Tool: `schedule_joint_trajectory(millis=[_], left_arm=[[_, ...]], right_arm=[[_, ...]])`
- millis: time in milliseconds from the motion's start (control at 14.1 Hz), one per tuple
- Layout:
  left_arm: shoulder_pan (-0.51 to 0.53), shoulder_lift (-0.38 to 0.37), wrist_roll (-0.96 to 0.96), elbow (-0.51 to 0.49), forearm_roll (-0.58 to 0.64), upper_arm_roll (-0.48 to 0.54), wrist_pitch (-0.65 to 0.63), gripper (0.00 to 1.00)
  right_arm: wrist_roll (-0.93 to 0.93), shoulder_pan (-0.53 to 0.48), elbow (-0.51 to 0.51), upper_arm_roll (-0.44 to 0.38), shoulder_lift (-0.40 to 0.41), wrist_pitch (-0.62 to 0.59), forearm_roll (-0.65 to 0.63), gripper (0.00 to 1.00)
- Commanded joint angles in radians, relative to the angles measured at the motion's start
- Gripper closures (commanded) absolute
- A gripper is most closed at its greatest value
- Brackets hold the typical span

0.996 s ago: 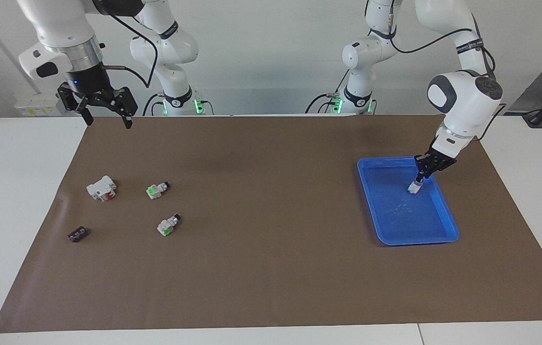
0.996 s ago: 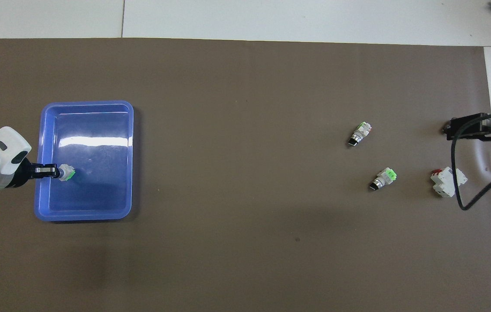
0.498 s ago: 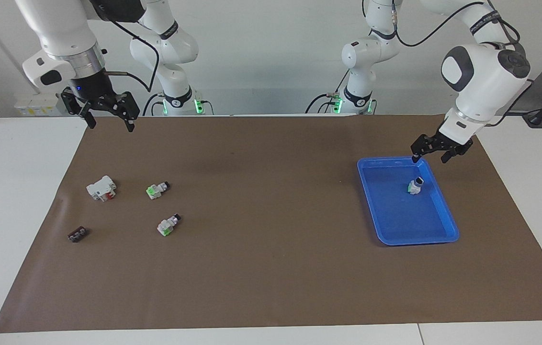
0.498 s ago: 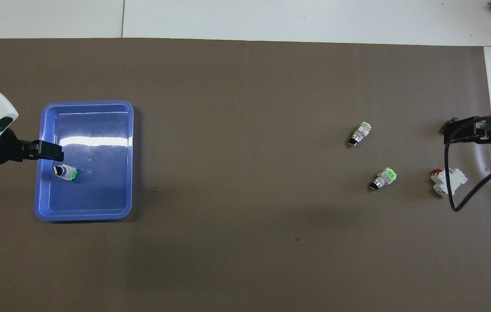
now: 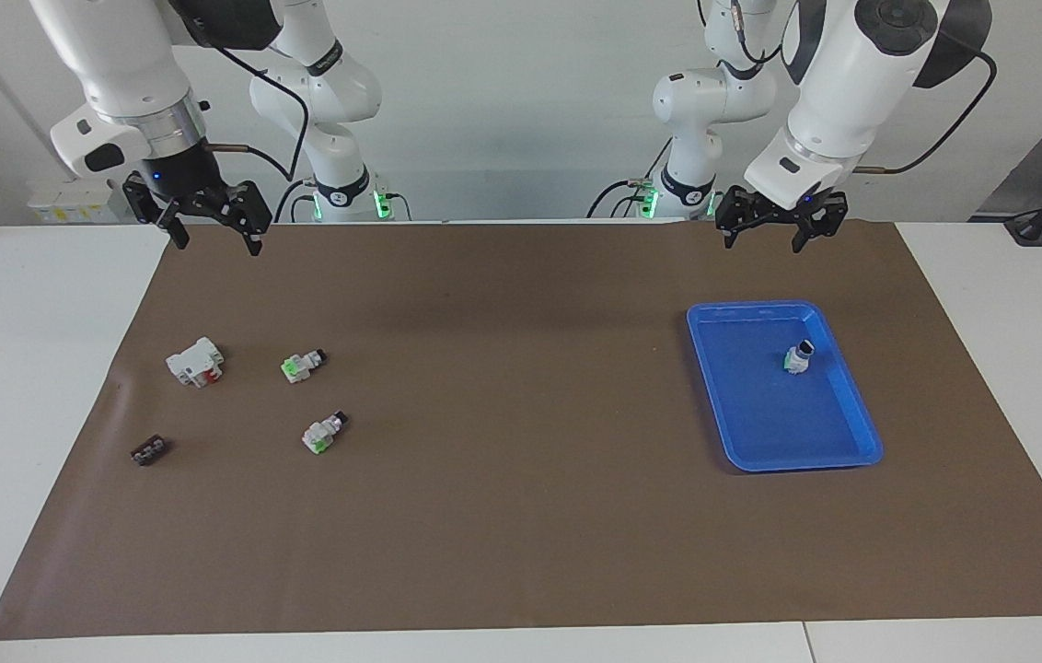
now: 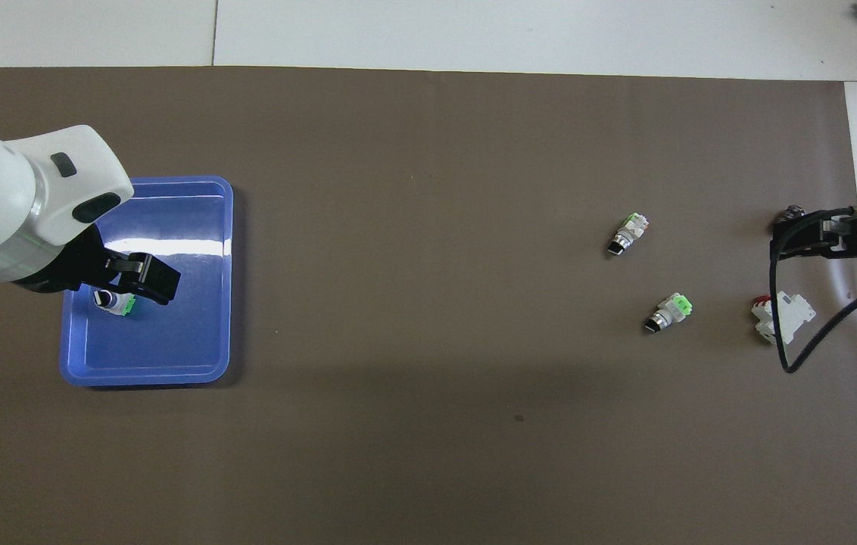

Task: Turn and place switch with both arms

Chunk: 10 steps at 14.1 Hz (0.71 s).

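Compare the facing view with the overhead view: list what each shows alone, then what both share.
Facing view only: both arms' bases. It also shows the open left pincer raised clear of the blue plastic tray.

Overhead view only: the left pincer overlapping the tray.

Both: the green-and-white switch in the tray, two more switches, the white block with a red part, the small dark brown-black block, and the open right pincer.

We count three push-button switches: one [image 5: 798, 356] in the single blue tray [image 5: 852, 442], two [image 5: 303, 366] [image 5: 325, 432] on the brown mat [image 5: 521, 516]. We also see one white block with red [image 5: 195, 361], one small dark block [image 5: 149, 450], and two arms.
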Motion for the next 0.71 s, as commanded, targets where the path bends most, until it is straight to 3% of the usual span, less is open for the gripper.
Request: schedule_joint_trajectory(millis=[0, 285, 640], left_arm=[[-0.014, 0.079, -0.005, 0.178, 0.014, 0.010, -0.138, 0.00], [-0.003, 0.056, -0.012, 0.176, -0.017, 0.018, -0.109, 0.00], [0.019, -0.019, -0.014, 0.015, -0.021, 0.024, 0.087, 0.00]], right_arm=[[0.007, -0.010, 0.009, 0.007, -0.009, -0.040, 0.012, 0.00], [0.010, -0.008, 0.002, 0.008, -0.012, -0.038, 0.022, 0.00], [0.015, -0.010, 0.000, 0.007, -0.014, -0.027, 0.027, 0.00]])
